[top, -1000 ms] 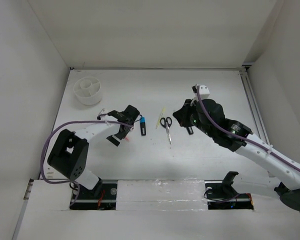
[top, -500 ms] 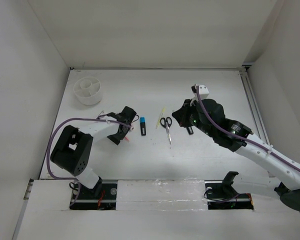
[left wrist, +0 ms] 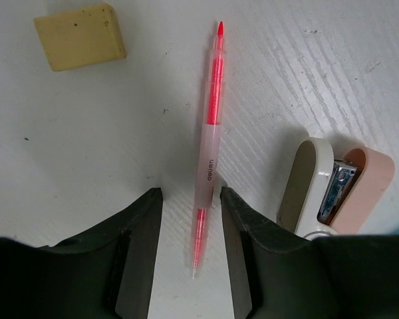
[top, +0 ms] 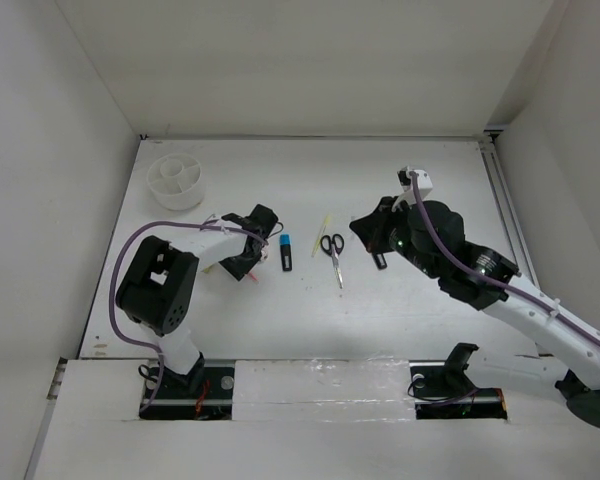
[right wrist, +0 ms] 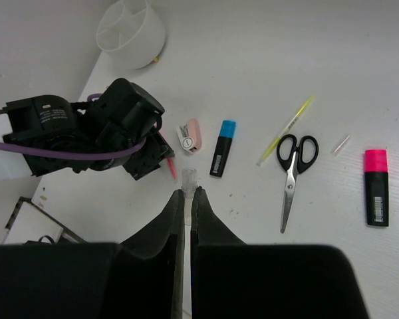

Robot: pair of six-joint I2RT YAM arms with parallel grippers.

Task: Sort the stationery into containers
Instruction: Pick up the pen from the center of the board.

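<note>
Left gripper point(left wrist: 190, 196) bottom centre, jaws spread either side of pink pen point(left wrist: 211, 126), not pinching; tan eraser point(left wrist: 80, 36) upper left; right gripper point(right wrist: 187, 194) fingers pressed together.

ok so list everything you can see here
cup: 1, white, divided, far left corner
eraser: 1, tan, left side
pen: 1, pink, lying flat near the eraser
white-pink piece: 1, white and pink, beside the pen
blue-cap marker: 1, black, centre
scissors: 1, black handles, centre
stick: 1, pale yellow, beside the scissors
sliver: 1, pale, right of the scissors
pink-cap marker: 1, black, right of the sliver
table: 1, white
left gripper: 1, black, open, astride the pen
right gripper: 1, black, shut, above the table
</note>
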